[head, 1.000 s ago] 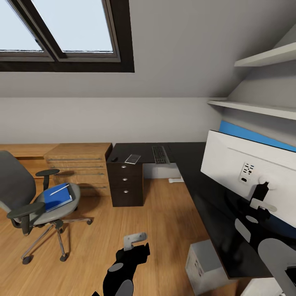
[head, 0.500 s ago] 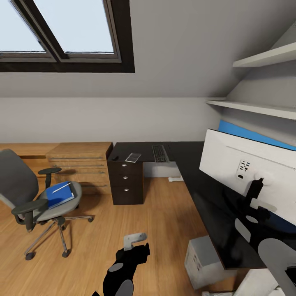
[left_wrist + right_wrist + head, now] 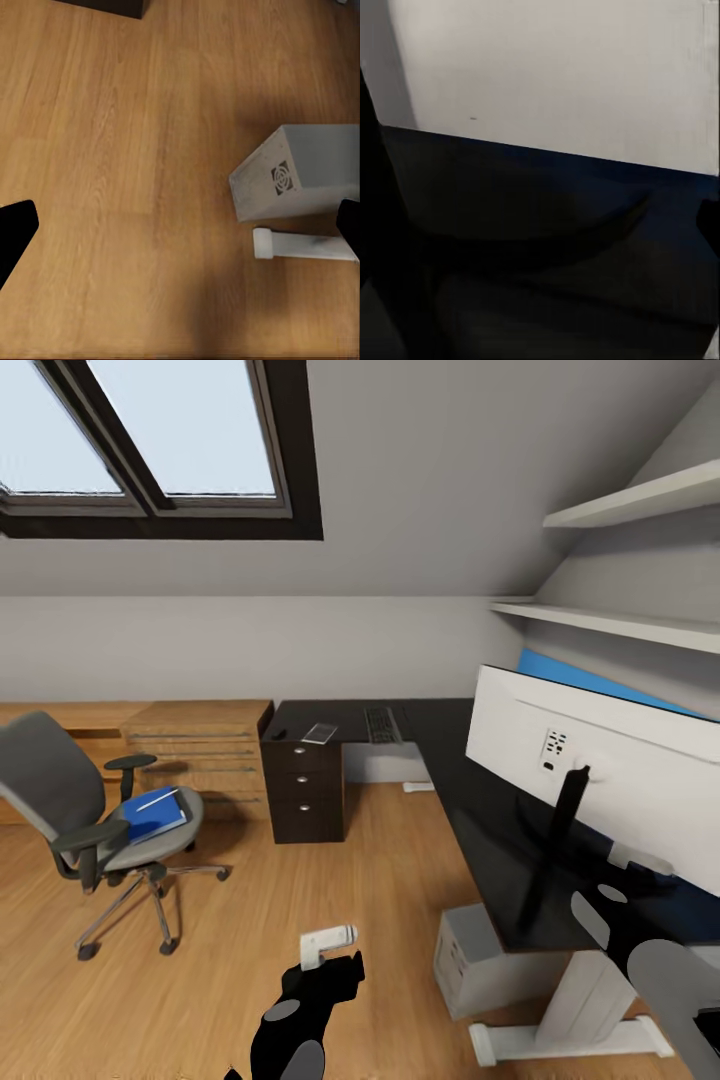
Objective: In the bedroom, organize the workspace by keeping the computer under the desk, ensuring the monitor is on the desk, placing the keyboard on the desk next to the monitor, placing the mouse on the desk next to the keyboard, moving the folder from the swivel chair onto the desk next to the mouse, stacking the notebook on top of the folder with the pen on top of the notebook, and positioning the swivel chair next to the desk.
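On the desk's [image 3: 470,810] right leg the monitor [image 3: 600,780] stands w/ its white back to the head cam, so the screen side can't be seen; its right end is cut off by the frame edge. Far end of the desk: keyboard [image 3: 379,725] lies flat, notebook [image 3: 320,734] left of it above the drawer unit [image 3: 302,790], and a tiny dark lump by the far left corner, prob. the mouse [image 3: 279,735] but too small to be sure. Computer [image 3: 475,960] sits on the floor, partly tucked under the desk edge; left wrist view has it too, vent side showing, beside a white desk foot [image 3: 304,245]. Swivel chair [image 3: 95,820] stands well apart from the desk, in front of the wood dresser [image 3: 200,745]; folder [image 3: 152,815] lies on its seat w/ the pen [image 3: 157,798] on top.

Left arm hangs low at centre-bottom of the head view, forearm cut by the frame; left gripper [image 3: 328,943] points out over bare wood floor [image 3: 250,920], touching nothing. In its wrist view the black fingertips [image 3: 15,232] sit at opposite edges, so spread wide, nothing between. Right arm is bent up at the lower right, mostly out of frame; right gripper [image 3: 540,225] is close to the monitor back and desk top, its view dark. One fingertip shows at one edge and a dark finger along the other, so apparently spread, nothing held.
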You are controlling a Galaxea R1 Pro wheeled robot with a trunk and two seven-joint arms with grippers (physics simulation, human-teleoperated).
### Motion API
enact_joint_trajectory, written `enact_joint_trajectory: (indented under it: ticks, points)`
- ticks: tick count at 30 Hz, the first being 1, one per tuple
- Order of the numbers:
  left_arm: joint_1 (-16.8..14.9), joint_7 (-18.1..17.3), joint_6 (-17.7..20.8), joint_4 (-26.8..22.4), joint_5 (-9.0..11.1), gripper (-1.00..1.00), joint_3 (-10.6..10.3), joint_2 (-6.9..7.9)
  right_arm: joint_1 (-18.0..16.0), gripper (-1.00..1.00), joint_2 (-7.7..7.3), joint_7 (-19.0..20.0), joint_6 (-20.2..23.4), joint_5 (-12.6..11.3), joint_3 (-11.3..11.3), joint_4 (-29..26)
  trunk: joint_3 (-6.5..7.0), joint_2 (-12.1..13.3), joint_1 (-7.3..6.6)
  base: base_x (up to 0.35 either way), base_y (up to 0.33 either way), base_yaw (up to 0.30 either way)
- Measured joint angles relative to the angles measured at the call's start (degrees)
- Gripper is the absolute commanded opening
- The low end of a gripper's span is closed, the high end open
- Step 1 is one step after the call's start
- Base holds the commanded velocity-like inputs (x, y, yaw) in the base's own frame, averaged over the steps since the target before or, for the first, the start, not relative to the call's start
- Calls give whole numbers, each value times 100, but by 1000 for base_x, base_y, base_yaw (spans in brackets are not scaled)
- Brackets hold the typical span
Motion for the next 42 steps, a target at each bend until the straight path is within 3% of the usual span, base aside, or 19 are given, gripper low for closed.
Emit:
enact_joint_trajectory:
  ticks: [14,34,39,42]
  points:
    - [0,15,-9,18,-23,100,18,8,-1,100,0,8,-1,0,7,1,0,0,-3,-127,-300,0]
    - [1,21,-32,31,-62,100,90,44,0,100,0,10,-5,8,13,0,0,-1,-5,149,-297,0]
    - [0,-16,3,33,-59,100,519,49,1,100,0,11,-5,9,11,-1,0,0,-3,31,-38,0]
    - [-1,-22,11,-23,-69,100,852,158,1,100,0,9,-8,6,7,0,0,0,-3,5,-6,0]
